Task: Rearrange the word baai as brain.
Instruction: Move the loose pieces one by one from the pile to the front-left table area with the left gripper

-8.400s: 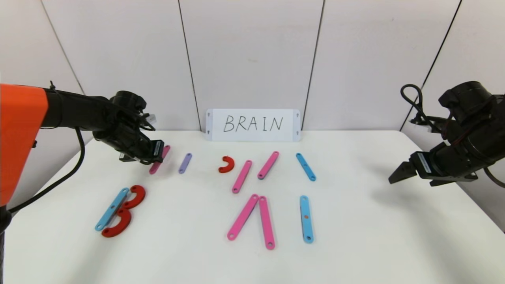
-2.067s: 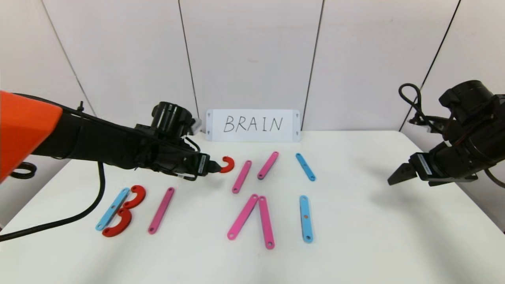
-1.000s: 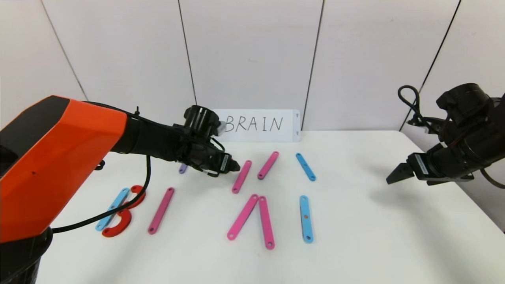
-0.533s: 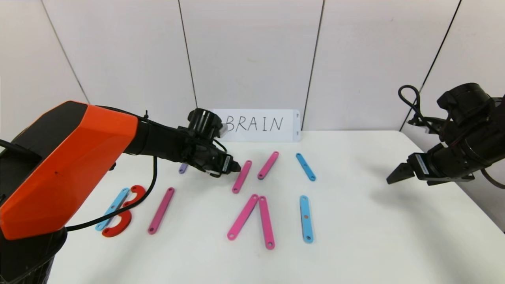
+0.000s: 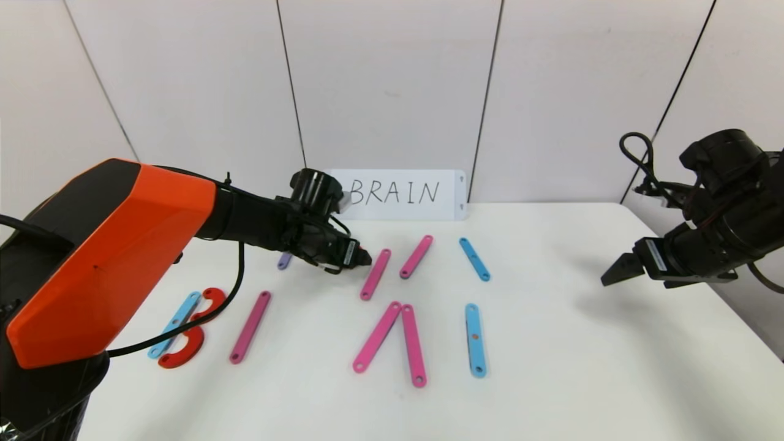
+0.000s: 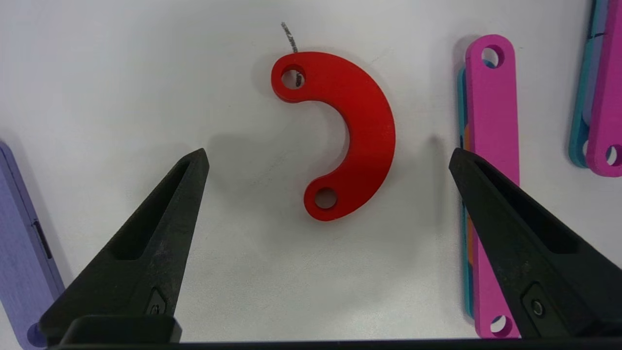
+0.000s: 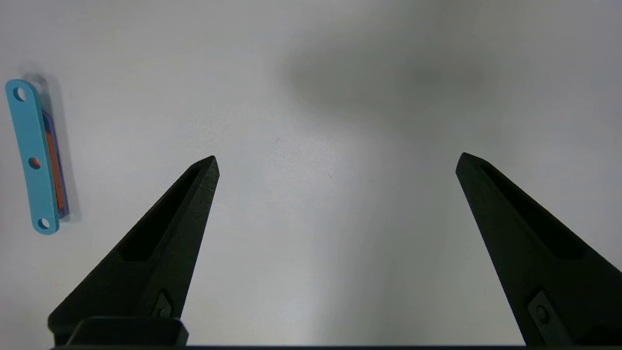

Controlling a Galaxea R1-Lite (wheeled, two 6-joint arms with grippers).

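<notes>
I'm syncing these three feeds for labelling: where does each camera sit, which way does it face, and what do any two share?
Head view: on the robot's head, facing forward and down over the white table to the BRAIN card; both arms show, left gripper and right gripper.
Left wrist view: on the left wrist, looking down between its open fingers at the small red arc.
Right wrist view: on the right wrist, looking down between open fingers at bare table and a blue bar.
Shared: head and left wrist views both show the pink bar.
</notes>
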